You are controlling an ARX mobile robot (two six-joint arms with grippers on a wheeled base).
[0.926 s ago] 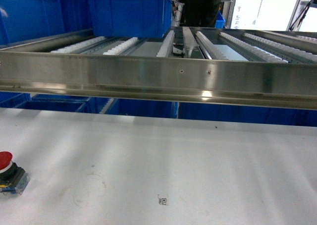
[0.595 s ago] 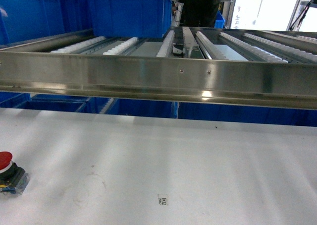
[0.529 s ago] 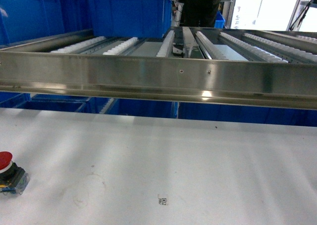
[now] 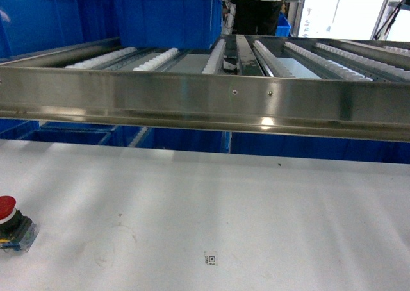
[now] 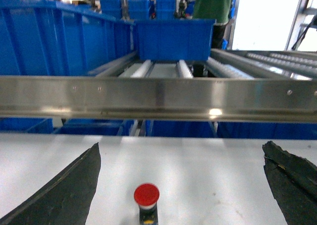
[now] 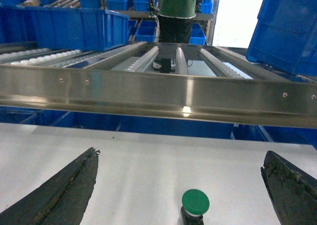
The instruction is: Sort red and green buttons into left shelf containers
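My left gripper (image 5: 181,185) hangs with its jaws spread wide, one dark finger at about eight o'clock and the other at four o'clock in my left wrist view, and the red button (image 5: 146,201) stands upright on the white counter (image 5: 208,170) between them, at six o'clock, touching neither finger. I judge the spread is there so the jaws can pass either side of the round cap and close on the blocky body below it. My right gripper (image 6: 181,185) is likewise opened wide around the green button (image 6: 195,208), which sits at six o'clock in my right wrist view, a little toward the right finger but clear of both. From my head camera only the red one shows, at eight o'clock near the left edge of the counter, with clear wrapping around its black base; the green one lies outside that view, and neither arm appears there. Ahead, at twelve o'clock, the steel front rail of the roller shelf (image 4: 205,102) crosses every view, and the blue bins (image 4: 57,22) stand on the rollers at ten to eleven o'clock, well apart from both buttons; being deep and broad, they should take a dropped button easily. Whether a bin is meant for each colour I cannot tell from here. Nothing is sorted yet: both buttons rest on the counter, and the next move asks for a descent and a close.
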